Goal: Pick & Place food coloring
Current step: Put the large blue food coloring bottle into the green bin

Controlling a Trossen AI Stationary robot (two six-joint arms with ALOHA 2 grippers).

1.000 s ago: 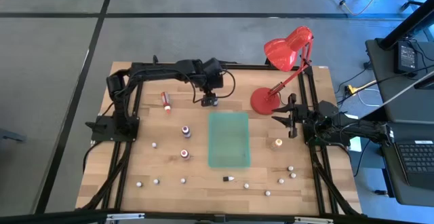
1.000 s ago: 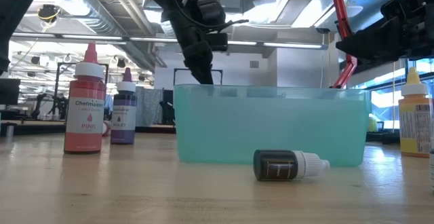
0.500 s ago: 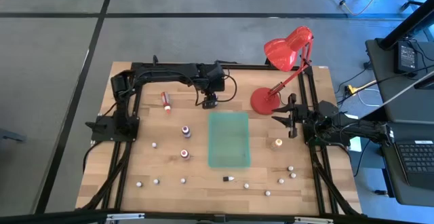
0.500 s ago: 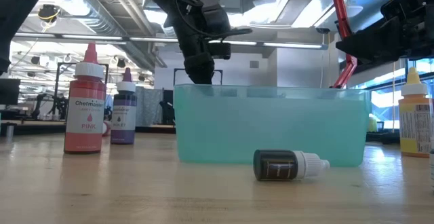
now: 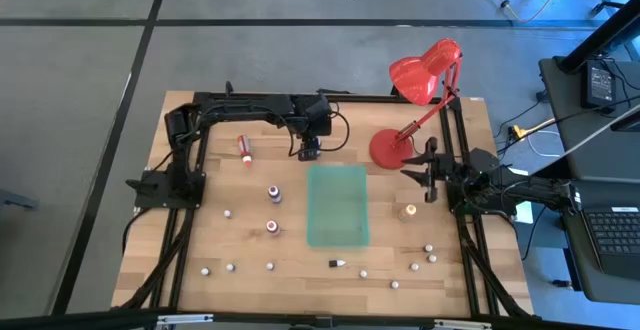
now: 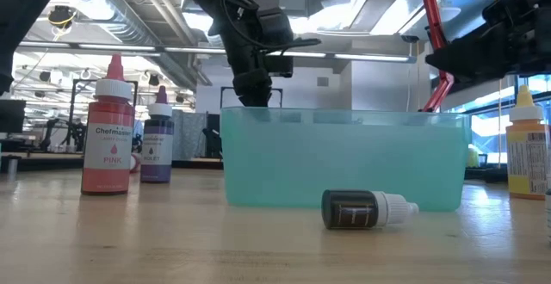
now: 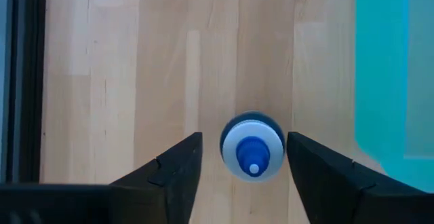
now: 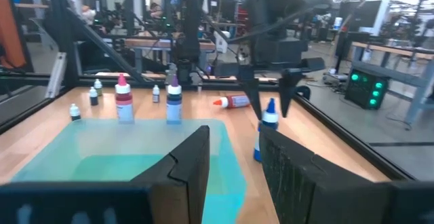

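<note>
My left gripper [image 5: 309, 151] [image 7: 243, 139] is open and points down at a slant near the table's far edge. One finger stands on either side of an upright blue-capped bottle [image 7: 252, 152] [image 8: 268, 127] without touching it. Other food coloring bottles stand or lie about the table. A red one [image 5: 243, 148] lies on its side. A violet [image 5: 273, 194] [image 6: 156, 149] and a pink one [image 5: 271, 227] [image 6: 108, 145] stand upright, as does a yellow-orange one [image 5: 408, 210] [image 6: 525, 151]. A dark one [image 5: 338, 263] [image 6: 366, 208] lies on its side. My right gripper [image 5: 426, 179] [image 8: 234, 170] is open and waits at the right.
A teal bin [image 5: 337, 206] [image 6: 344, 159] sits mid-table, just on the near side of the left gripper. A red desk lamp [image 5: 415, 110] stands at the far right. Several small white-capped bottles [image 5: 229, 266] are scattered along the near side. Black frame rails line the table's left and right edges.
The left gripper has come a little lower over the blue-capped bottle. In the last half second it has held still. The bottles have not moved.
</note>
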